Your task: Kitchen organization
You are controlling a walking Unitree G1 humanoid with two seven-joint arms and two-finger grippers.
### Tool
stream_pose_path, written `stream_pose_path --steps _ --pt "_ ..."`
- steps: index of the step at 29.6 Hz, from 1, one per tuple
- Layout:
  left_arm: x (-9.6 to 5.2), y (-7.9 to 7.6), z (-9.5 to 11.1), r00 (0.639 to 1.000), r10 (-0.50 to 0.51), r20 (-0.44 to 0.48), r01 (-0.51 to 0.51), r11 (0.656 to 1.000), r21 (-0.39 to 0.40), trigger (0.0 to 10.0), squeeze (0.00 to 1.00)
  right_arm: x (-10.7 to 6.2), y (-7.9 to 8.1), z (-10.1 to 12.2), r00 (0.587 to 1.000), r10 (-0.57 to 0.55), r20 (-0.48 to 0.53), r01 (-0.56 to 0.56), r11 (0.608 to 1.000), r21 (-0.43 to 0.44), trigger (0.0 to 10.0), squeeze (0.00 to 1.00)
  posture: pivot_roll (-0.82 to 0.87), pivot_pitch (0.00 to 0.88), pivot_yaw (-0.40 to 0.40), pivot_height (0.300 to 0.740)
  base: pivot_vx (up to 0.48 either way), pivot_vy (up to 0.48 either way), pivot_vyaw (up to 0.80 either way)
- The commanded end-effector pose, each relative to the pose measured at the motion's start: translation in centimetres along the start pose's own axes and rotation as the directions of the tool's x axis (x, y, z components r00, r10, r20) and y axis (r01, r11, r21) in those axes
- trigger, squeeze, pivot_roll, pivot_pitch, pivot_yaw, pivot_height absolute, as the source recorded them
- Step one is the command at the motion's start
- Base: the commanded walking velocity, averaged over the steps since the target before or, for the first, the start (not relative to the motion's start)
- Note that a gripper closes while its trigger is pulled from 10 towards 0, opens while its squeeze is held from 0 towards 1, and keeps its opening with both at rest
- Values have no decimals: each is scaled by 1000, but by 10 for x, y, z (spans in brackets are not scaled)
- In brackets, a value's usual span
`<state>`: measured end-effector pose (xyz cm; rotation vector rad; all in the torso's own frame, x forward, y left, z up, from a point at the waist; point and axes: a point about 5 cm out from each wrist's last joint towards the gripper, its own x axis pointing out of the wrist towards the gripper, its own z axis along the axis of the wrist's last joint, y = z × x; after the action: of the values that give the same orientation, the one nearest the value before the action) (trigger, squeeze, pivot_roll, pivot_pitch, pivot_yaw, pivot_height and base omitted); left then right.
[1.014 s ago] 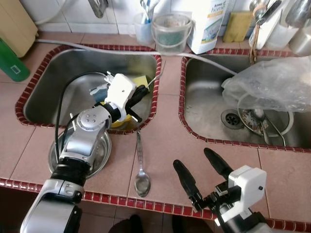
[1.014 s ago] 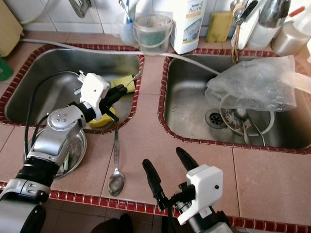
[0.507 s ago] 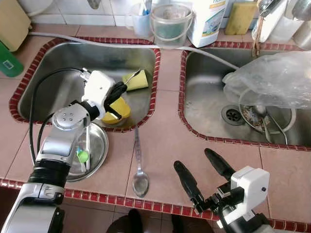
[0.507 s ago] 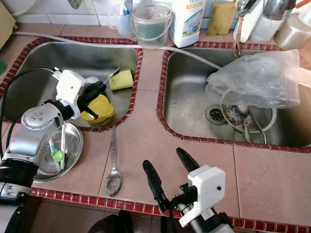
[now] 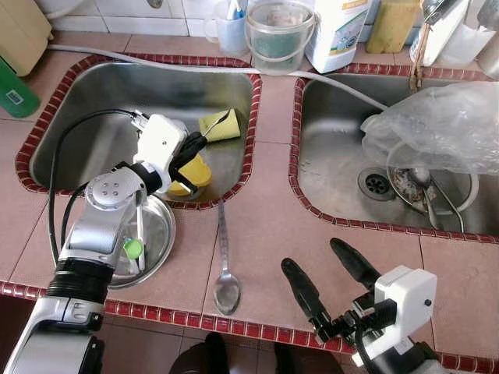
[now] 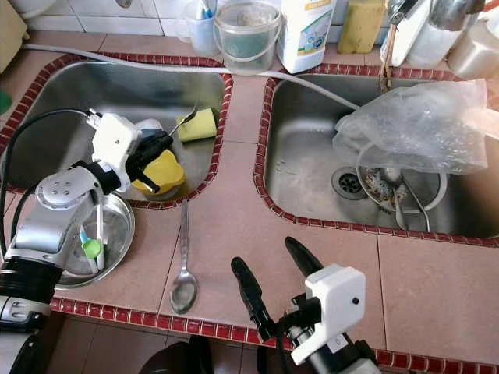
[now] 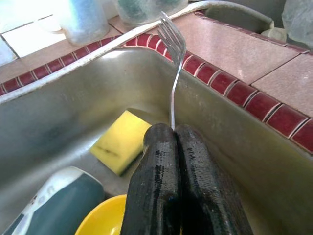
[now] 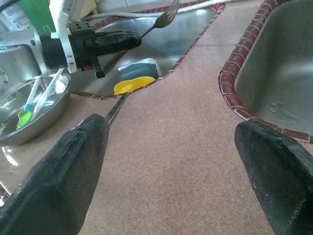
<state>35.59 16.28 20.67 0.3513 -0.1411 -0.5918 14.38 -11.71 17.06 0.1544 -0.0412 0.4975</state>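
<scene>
Left wrist view: the left gripper (image 7: 174,134) is clamped on a fork (image 7: 172,58) over the left sink (image 5: 93,101), its long axis running toward one o'clock, tines outward. At seven o'clock, close beside that arm, waits the steel bowl (image 5: 160,241). The right gripper (image 5: 327,284), jaws apart, hovers farther off.

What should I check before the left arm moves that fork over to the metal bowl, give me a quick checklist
1. Grip: left gripper shut on the fork handle, tines up. Ok.
2. Fork clear of the yellow sponge and the sink wall: lifted free. Ok.
3. Metal bowl has room: holds a few small utensils, one green-tipped, with space beside them. Ok.
4. Spoon on the counter lies beside the bowl, apart from it. Ok.
5. Right gripper open at the counter's front edge, away from the bowl. Ok.
6. Grip firmness: cannot tell.
</scene>
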Motion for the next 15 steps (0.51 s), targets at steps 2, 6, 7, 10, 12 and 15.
stream_pose_path --steps 2,6,7,10,12,15 --pt "-3 -3 -2 1000 -21 -14 21 1000 2 10000 0 -4 3 1 1000 2 -9 -2 1000 8 10000 0 -256 327 65 740 0 0 0" --pt "-6 -3 -6 999 -38 -37 38 999 -6 10000 0 -5 3 1 1000 -3 -14 3 1000 13 10000 0 -251 329 69 740 0 0 0" --pt "-6 -4 -6 999 -37 -40 38 999 3 10000 0 -5 3 1 1000 -3 -16 3 1000 11 10000 0 -251 329 69 740 0 0 0" --pt "-8 -2 -6 999 -37 -36 36 999 -29 10000 1000 -5 3 0 1000 -3 -17 3 1000 12 10000 0 -248 329 68 740 0 0 0" --pt "-8 -1 -6 999 -38 -32 37 998 -44 10000 1000 -5 3 0 1000 -4 -18 4 1000 11 10000 0 -245 329 67 740 0 0 0" --pt "-8 -1 -5 999 -40 -31 39 998 -46 10000 1000 -5 3 0 1000 -4 -20 5 1000 12 10000 0 -244 331 67 740 0 0 0"
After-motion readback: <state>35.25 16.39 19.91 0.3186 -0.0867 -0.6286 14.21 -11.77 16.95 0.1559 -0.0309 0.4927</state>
